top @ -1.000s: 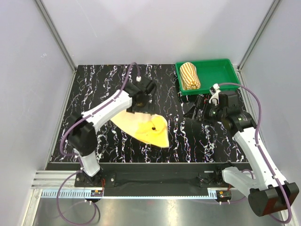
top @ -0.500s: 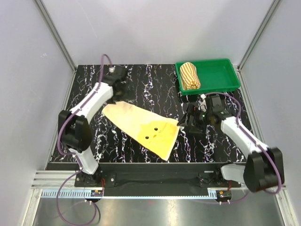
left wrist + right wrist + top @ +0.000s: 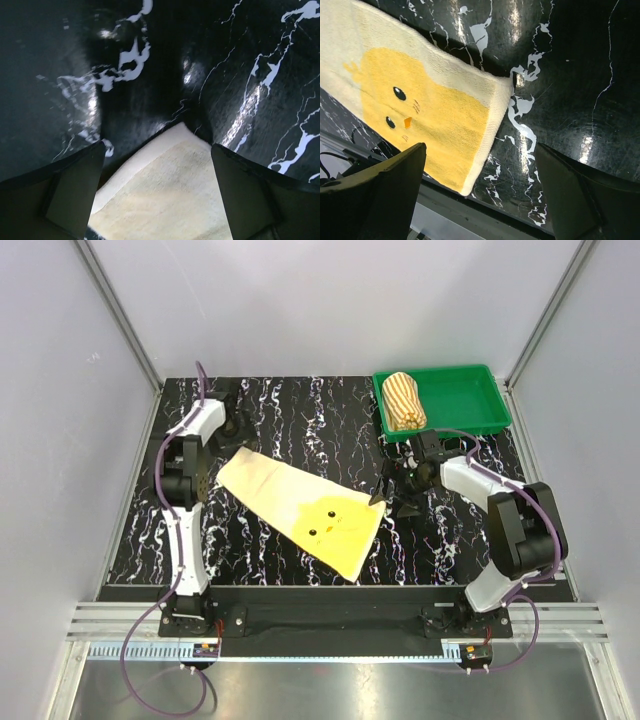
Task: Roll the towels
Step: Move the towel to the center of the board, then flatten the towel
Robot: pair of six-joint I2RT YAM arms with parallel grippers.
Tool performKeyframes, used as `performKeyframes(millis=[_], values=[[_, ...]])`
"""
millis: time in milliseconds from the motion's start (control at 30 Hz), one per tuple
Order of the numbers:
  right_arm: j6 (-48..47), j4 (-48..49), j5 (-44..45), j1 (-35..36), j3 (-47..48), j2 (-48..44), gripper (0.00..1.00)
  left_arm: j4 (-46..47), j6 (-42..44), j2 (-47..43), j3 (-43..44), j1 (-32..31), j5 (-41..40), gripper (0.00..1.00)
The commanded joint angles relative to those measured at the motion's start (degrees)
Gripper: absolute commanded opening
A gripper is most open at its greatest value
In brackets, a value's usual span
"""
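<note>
Yellow towel now lies flat on the black tabletop; a second ago it was crumpled under my left gripper. That gripper has drawn back to the towel's far left corner, and my right gripper has closed in on its right corner. The striped towel sits rolled in the tray, beyond the yellow one.

Left wrist: spread wide, the corner lying between, nothing pinched.

Right wrist: spread wide beside the chick-face end.

I judge the flattening done, with rolling next.
</note>
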Motion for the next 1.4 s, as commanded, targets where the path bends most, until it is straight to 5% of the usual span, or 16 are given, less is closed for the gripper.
performKeyframes(millis=[0,67,167,200,333,700,833,1167,1367], values=[[-1.60,1.32,0.97,0.71,1.98,0.50,0.96,1.35,2.21,2.44,6.72,0.10,2.99,0.92],[-2.21,0.97,0.88,0.71,2.33,1.03,0.96,0.56,2.21,4.28,8.75,0.45,3.60,0.90],[-2.39,0.79,0.97,0.80,2.33,1.03,0.96,-0.23,1.77,6.05,9.46,0.89,5.10,0.76],[-2.48,0.88,0.88,0.71,2.33,1.03,0.96,0.72,1.60,5.70,8.59,0.89,5.19,0.64],[-2.30,1.32,-0.08,0.71,2.07,1.38,0.96,3.28,0.72,2.98,1.22,0.80,4.75,0.48],[-2.30,1.58,-0.44,0.71,0.66,0.68,0.96,5.30,-0.69,-3.09,-8.90,0.45,5.63,0.63],[-2.21,1.93,-0.43,0.71,-0.13,0.33,0.96,5.31,-0.78,-3.97,-9.62,-0.08,5.63,0.60],[-2.13,2.55,-0.52,0.63,-1.01,-0.11,0.96,3.98,-0.16,-2.39,-8.03,-0.87,4.04,0.01],[0.68,7.81,-2.37,0.71,-4.34,-1.25,0.96,3.63,-0.16,-3.17,-8.47,-0.96,4.04,0.00]])
